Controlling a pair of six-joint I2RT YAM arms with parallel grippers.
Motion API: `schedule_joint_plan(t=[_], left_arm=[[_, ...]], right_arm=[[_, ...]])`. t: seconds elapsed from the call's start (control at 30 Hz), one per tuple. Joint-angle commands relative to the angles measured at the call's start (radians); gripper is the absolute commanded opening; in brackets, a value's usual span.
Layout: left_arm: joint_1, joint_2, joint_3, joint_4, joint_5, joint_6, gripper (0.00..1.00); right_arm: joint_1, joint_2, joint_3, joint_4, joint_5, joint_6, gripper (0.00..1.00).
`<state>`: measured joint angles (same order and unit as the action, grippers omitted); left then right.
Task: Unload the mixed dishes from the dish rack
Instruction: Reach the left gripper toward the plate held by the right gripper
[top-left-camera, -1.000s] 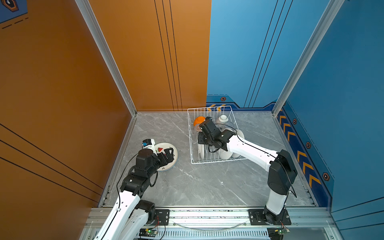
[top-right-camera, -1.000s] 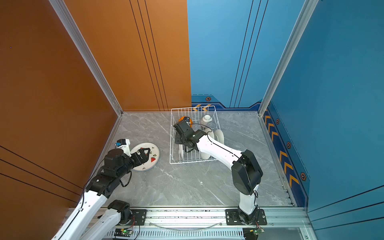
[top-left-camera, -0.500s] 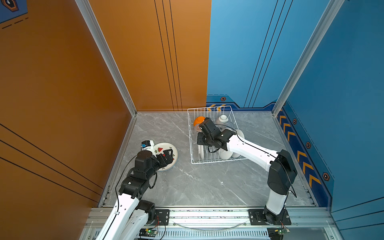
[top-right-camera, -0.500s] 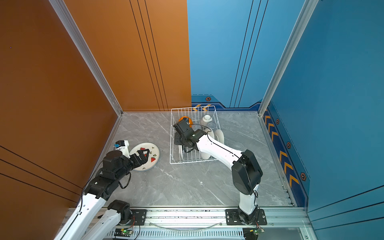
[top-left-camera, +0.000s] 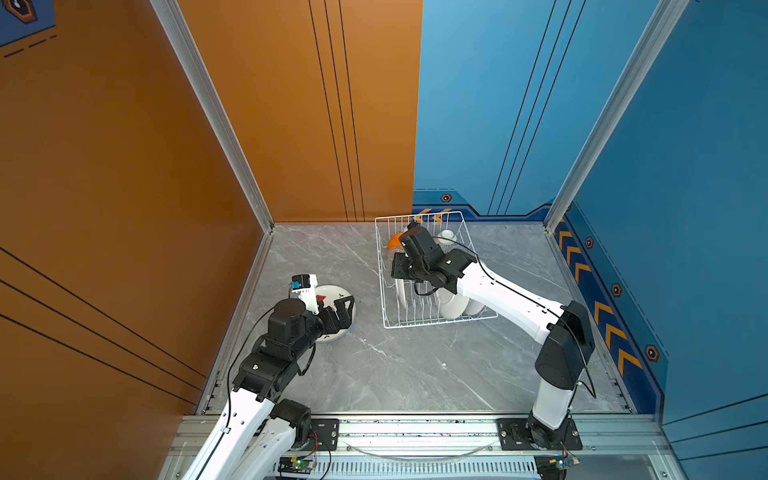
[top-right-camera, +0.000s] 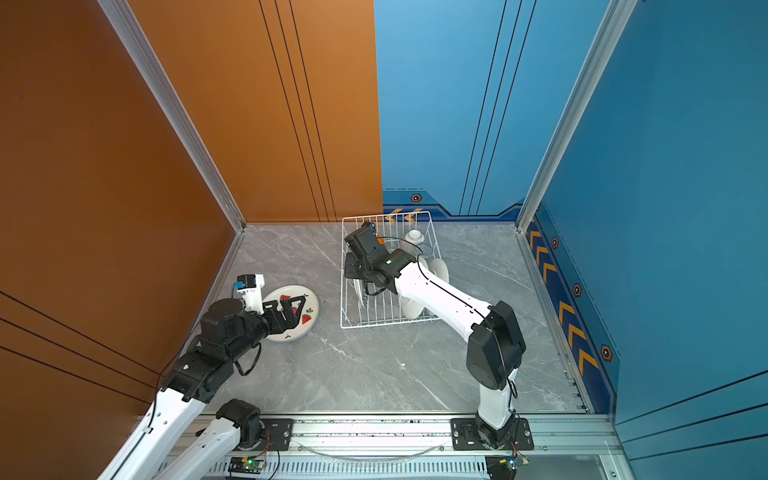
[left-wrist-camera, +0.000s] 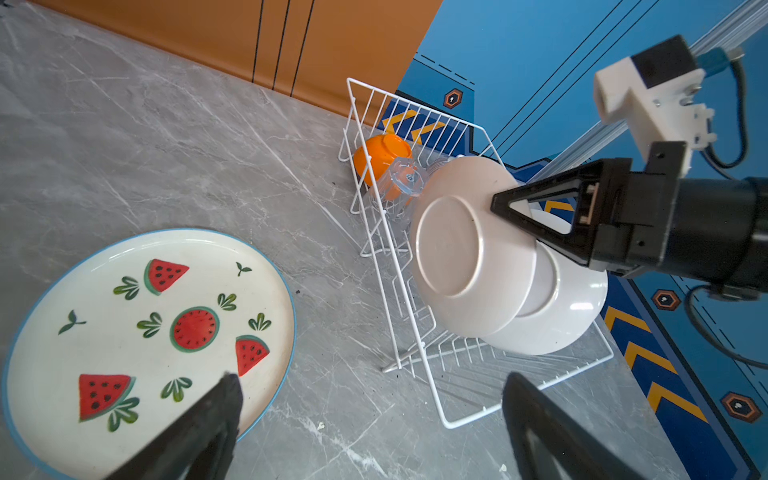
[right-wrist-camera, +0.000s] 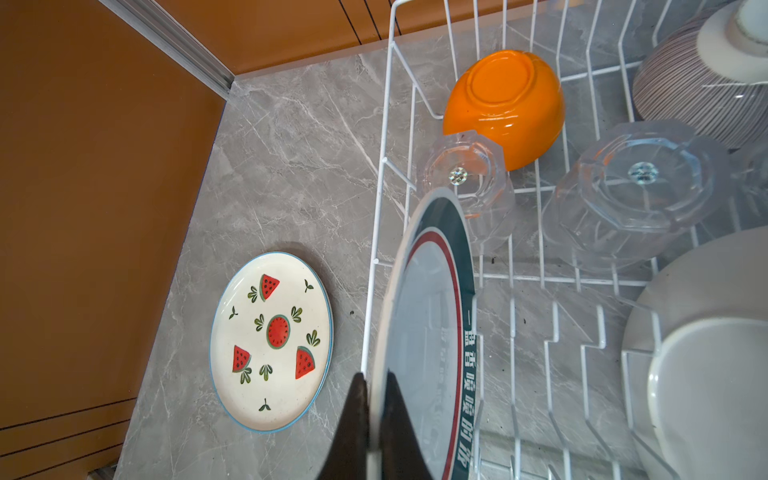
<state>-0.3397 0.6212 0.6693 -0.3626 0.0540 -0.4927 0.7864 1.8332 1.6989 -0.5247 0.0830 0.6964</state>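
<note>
Delta: right claw (right-wrist-camera: 374, 382) closed fully on upright teal-rimmed plate (right-wrist-camera: 432, 316) in dish rack (top-left-camera: 436, 322) | left claw (left-wrist-camera: 372, 376) stayed open | plate: white, red inner ring

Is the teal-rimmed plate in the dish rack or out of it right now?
In. The teal-rimmed plate stands on edge inside the dish rack, with the right gripper shut on its rim.

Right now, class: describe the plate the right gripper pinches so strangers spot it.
Find the white wire dish rack. Beside its wall facing the watermelon plate is the upright plate in the right gripper. Unlike the plain white dishes, its rim is dark teal.
</note>
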Motion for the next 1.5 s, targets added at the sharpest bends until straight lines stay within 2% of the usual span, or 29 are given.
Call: schedule_joint_plan(t=[0.0, 0.3, 0.63, 0.77, 1.2, 1.47], left_arm=[[-0.029, 0.010, 0.030, 0.016, 0.014, 0.056, 0.98], [-0.169, 0.056, 0.049, 0.105, -0.053, 0.121, 0.98], [-0.400, 0.147, 0.027, 0.326, -0.294, 0.198, 0.98], [-0.460, 0.191, -0.003, 0.454, -0.348, 0.241, 0.98], [-0.504, 0.321, -0.017, 0.664, -0.312, 0.256, 0.98], [-0.508, 0.410, -0.013, 0.748, -0.243, 0.286, 0.98]], right_arm=[[0.002, -0.087, 0.024, -0.040, 0.095, -0.008, 0.00], [0.009, -0.169, -0.012, -0.040, 0.168, 0.026, 0.00], [0.008, -0.216, -0.041, -0.038, 0.217, 0.087, 0.00], [0.009, -0.226, -0.045, -0.037, 0.218, 0.102, 0.00], [-0.021, -0.303, -0.102, 0.048, 0.110, 0.214, 0.00], [-0.049, -0.324, -0.117, 0.073, 0.044, 0.266, 0.00]])
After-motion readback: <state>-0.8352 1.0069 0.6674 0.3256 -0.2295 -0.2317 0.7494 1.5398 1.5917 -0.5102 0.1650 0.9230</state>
